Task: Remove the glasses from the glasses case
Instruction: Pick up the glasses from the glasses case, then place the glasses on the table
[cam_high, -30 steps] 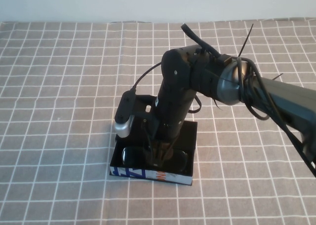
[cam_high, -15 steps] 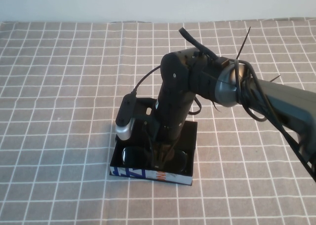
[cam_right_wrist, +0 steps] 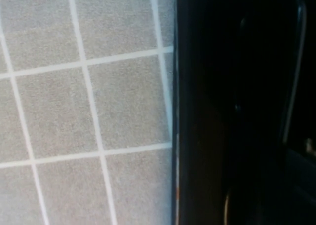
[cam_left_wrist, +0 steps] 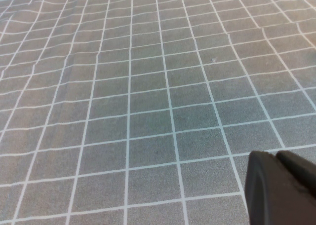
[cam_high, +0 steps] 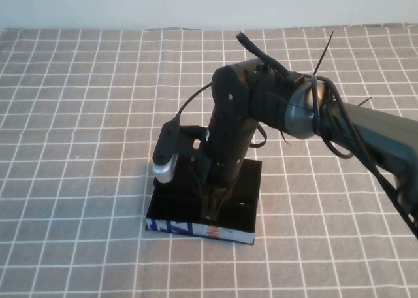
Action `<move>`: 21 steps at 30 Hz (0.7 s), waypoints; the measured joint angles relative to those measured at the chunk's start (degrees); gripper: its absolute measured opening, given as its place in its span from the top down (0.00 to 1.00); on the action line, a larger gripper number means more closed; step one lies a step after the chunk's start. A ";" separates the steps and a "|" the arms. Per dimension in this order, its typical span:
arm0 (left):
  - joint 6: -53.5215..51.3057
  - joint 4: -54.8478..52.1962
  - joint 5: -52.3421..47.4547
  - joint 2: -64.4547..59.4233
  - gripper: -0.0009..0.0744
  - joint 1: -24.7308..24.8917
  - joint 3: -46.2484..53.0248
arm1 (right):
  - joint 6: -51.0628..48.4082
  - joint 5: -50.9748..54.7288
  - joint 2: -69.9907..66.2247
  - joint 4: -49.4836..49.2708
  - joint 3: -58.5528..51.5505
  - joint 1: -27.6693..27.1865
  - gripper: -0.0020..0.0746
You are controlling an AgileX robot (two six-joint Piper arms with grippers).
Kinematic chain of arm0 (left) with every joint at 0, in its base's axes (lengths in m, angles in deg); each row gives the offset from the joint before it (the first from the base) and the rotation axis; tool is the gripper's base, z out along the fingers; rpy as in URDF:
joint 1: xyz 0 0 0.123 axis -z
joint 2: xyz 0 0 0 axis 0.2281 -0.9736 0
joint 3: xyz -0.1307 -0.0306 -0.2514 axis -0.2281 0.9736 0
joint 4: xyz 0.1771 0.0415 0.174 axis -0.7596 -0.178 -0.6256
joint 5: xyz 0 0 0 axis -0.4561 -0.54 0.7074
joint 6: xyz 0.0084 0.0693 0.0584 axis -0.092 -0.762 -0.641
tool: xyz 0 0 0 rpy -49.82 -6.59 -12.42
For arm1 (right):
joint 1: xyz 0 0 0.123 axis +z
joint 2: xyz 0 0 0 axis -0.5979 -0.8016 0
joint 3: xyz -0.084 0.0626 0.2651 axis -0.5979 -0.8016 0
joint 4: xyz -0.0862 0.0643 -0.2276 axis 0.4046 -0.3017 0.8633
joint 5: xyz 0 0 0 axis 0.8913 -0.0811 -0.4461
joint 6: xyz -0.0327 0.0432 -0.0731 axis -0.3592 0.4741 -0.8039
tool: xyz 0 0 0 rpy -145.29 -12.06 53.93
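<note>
The glasses case (cam_high: 199, 231) lies open on the checked cloth in the high view, its white printed front side towards me. My right gripper (cam_high: 212, 212) reaches straight down into the case's front half. Inside the case I see only black, and I cannot make out the glasses. The right wrist view shows the case's dark wall and inside (cam_right_wrist: 202, 111) beside the cloth, with nothing distinct in it. My left gripper (cam_left_wrist: 275, 156) is out of the high view. In its wrist view it is shut and empty above bare cloth.
The grey cloth with white grid lines (cam_high: 78, 115) covers the whole table. The right arm (cam_high: 366, 125) crosses from the right edge towards the case. A white wall (cam_high: 130, 4) runs along the back.
The two shiny lens shapes that showed at the front of the case no longer show. The right arm has shifted slightly, and the gripper stays down in the case.
</note>
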 joint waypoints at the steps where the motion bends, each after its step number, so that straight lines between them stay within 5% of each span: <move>1: 0.00 0.00 0.00 0.00 0.99 0.00 0.00 | 0.44 0.46 0.00 0.27 0.61 0.00 0.96; 15: 0.00 0.00 0.00 0.00 0.99 0.00 0.00 | 19.21 3.07 8.13 3.80 11.53 -0.29 0.97; 21: 0.00 0.00 0.00 0.00 0.99 0.00 0.00 | 28.74 3.16 15.13 3.16 3.40 -7.42 0.97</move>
